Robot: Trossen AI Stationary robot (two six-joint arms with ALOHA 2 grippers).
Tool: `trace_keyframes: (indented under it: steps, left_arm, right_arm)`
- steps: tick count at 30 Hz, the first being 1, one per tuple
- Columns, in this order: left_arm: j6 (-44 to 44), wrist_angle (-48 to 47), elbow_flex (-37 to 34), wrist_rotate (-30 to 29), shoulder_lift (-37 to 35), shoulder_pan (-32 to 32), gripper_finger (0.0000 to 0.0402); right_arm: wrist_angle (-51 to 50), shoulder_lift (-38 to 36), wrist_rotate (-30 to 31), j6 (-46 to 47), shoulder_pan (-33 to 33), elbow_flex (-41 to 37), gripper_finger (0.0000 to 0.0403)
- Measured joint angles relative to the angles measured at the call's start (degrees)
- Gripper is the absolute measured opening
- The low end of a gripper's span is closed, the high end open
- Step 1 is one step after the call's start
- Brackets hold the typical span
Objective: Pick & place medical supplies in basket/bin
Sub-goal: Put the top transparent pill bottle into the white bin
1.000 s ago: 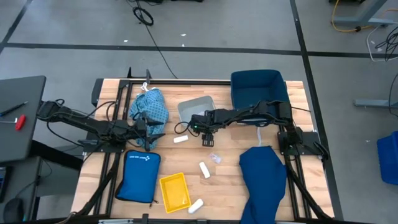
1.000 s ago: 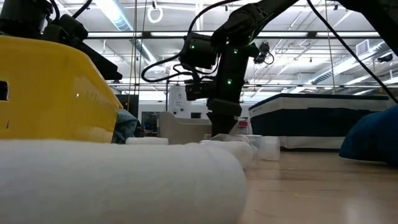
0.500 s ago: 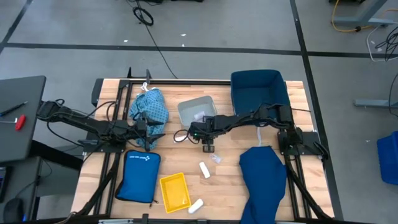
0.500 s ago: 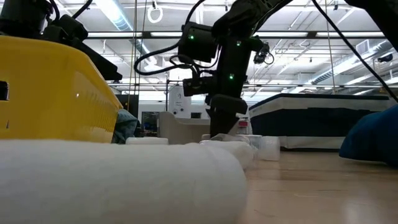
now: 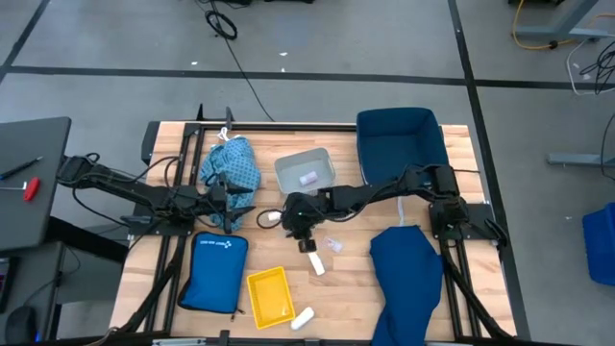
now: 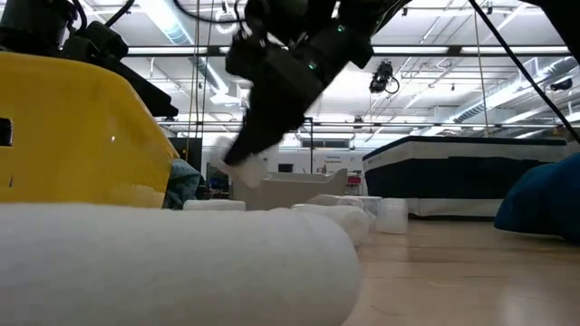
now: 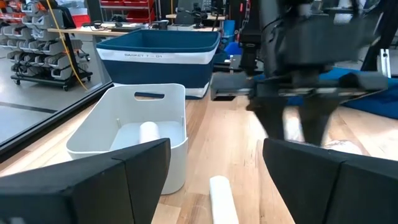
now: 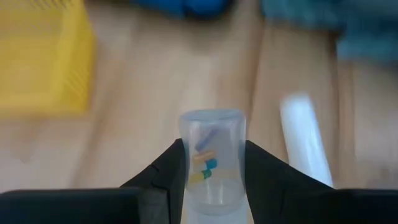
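Note:
My right gripper [image 5: 306, 237] reaches out over the table's middle and is shut on a tiny clear vial [image 8: 211, 158] with coloured bits inside. In the low view the right gripper [image 6: 237, 168] is tilted above the table. Another vial [image 5: 332, 246] lies beside it, and white rolls [image 5: 314, 261] [image 5: 303, 317] lie on the wood. One more roll [image 7: 148, 132] sits in the grey bin [image 5: 288, 173]. The light blue patterned cloth [image 5: 231, 165] lies at the far left and the navy cloth [image 5: 404, 279] at the near right. My left gripper [image 5: 237, 207] waits open beside the patterned cloth. My right gripper pinches the clear vial between its two fingers, which lie on opposite sides of its lower wall [image 8: 193, 180]. The vial's far end [image 8: 211, 118] sticks out past the fingertips [image 8: 169, 163]. In the low view, the gripper's tip hangs clear of the table.
A navy bin [image 5: 399, 139] stands at the far right. A yellow tray [image 5: 269, 293] and a flat bright blue pouch [image 5: 213, 269] lie near the front edge. A white roll [image 7: 221, 193] lies on bare wood between my left gripper and the grey bin.
My right gripper has moved from beside the grey bin toward the table's near edge and left. It stood pointing down at the table, then rose and tipped to a slant, carrying a small pale thing at its tip.

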Motion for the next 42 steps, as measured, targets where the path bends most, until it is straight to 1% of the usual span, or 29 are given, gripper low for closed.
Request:
trace_keyframes:
  steps: [5, 9, 12, 17, 20, 21, 25, 30, 35, 40, 42]
  left_arm:
    - [0.0, 0.0, 0.0, 0.0, 0.0, 0.0, 0.0261]
    - [0.0, 0.0, 0.0, 0.0, 0.0, 0.0, 0.0261]
    - [0.0, 0.0, 0.0, 0.0, 0.0, 0.0, 0.0261]
    - [0.0, -0.7, 0.0, 0.0, 0.0, 0.0, 0.0261]
    - [-0.2, -2.1, 0.0, 0.0, 0.0, 0.0, 0.0261]
    - [-0.3, -2.7, 0.0, 0.0, 0.0, 0.0, 0.0261]
    - [-1.2, -3.5, 0.0, 0.0, 0.0, 0.0, 0.0261]
    - [-1.3, -3.5, 0.0, 0.0, 0.0, 0.0, 0.0261]
    - [-1.3, -3.5, 0.0, 0.0, 0.0, 0.0, 0.0261]
    - [-1.3, -3.5, 0.0, 0.0, 0.0, 0.0, 0.0261]
    - [-1.3, -3.5, 0.0, 0.0, 0.0, 0.0, 0.0261]
  right_arm:
    - [8.7, 0.0, -1.1, -1.6, -0.7, 0.0, 0.0129]
    - [14.4, 0.0, -3.2, -2.4, -2.2, 0.0, 0.0129]
    - [19.9, 0.0, -6.2, -2.8, -3.0, 0.0, 0.0129]
    - [30.0, -0.1, -14.3, -2.9, -3.7, 0.0, 0.0129]
    - [35.0, -0.1, -15.3, -2.9, -3.9, 0.0, 0.0129]
    - [36.1, -0.1, -14.1, -2.9, -4.0, 0.0, 0.0129]
    - [36.9, -0.1, -3.7, -3.3, -4.9, 0.0, 0.0129]
    - [33.4, -0.1, 3.1, -3.0, -8.1, 0.0, 0.0129]
    - [25.6, -0.1, 10.2, -2.4, -11.5, 0.0, 0.0129]
    - [15.0, -0.1, 19.7, -2.6, -14.5, 0.0, 0.0129]
    - [11.1, -0.1, 21.8, -2.6, -15.6, 0.0, 0.0129]
